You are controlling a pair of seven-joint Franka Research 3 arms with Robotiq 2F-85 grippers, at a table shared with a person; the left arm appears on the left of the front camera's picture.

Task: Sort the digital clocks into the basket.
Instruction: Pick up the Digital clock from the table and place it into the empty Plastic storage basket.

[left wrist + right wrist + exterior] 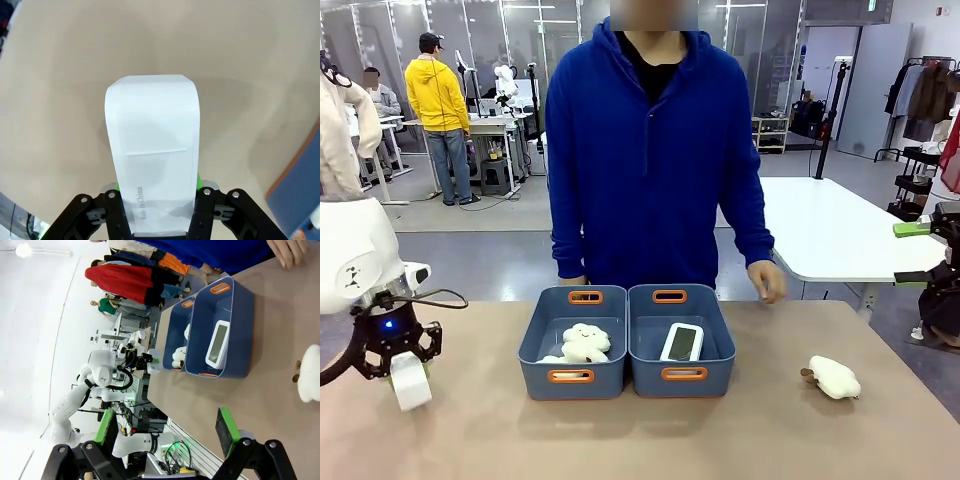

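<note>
My left gripper (405, 368) is shut on a white digital clock (411, 381) at the table's left side, and the clock's lower end sits close to the tabletop. In the left wrist view that clock (152, 145) stands out lengthwise from between the fingers (116, 210), its plain white back facing me. A second digital clock (682, 343) lies screen up in the right-hand basket (681, 376). My right gripper (923, 252) hangs open at the right edge, well above the table. In the right wrist view its green pads (224, 430) stand wide apart, with the basket (235, 320) and its clock (217, 344) farther off.
The left-hand bin (571, 377) holds white cloud plush toys (582, 344). Another plush (834, 377) lies on the table at the right. The person stands behind the bins with a hand (766, 281) at the far table edge.
</note>
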